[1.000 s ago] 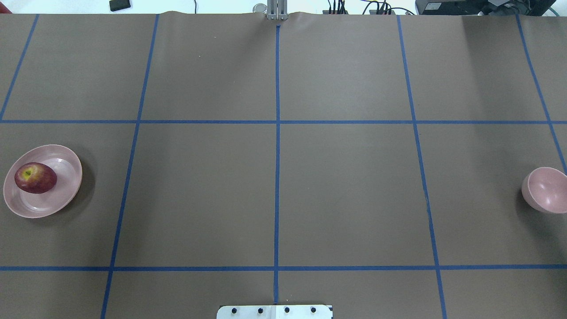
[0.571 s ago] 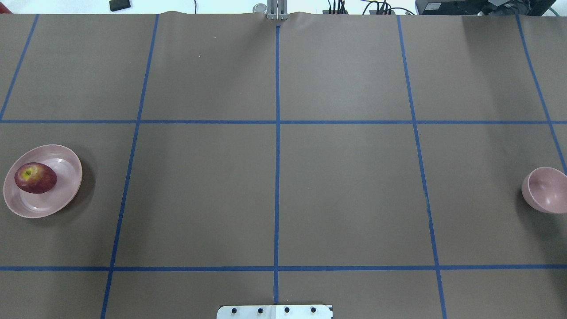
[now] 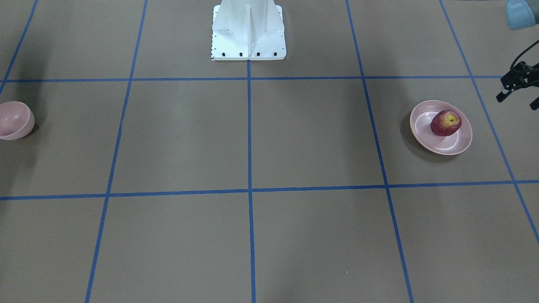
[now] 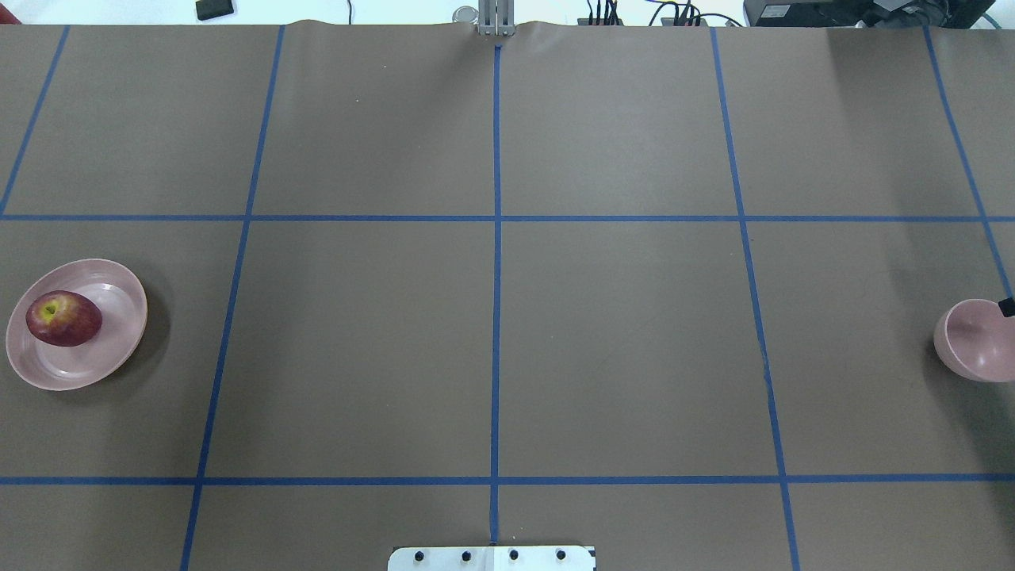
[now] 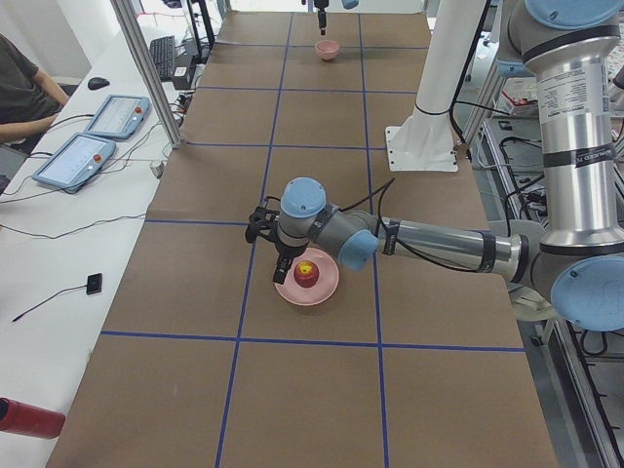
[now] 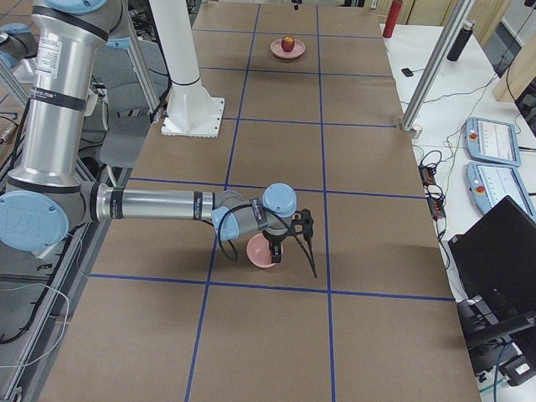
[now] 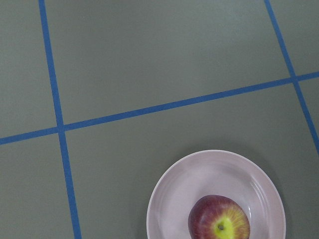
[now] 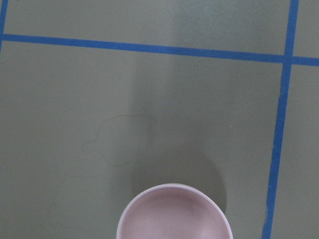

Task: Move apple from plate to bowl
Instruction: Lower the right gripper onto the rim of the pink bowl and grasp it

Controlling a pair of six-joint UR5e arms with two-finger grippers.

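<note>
Apple (image 4: 63,318) on plate (image 4: 111,349), bowl (image 4: 975,349) well apart across table (image 4: 492,357).

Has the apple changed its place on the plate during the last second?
No. In the overhead view the apple keeps its spot on the left part of the plate.

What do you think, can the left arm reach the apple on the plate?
Probably yes. The left gripper hangs near the plate, and nothing covers the apple or lies between them.
</note>
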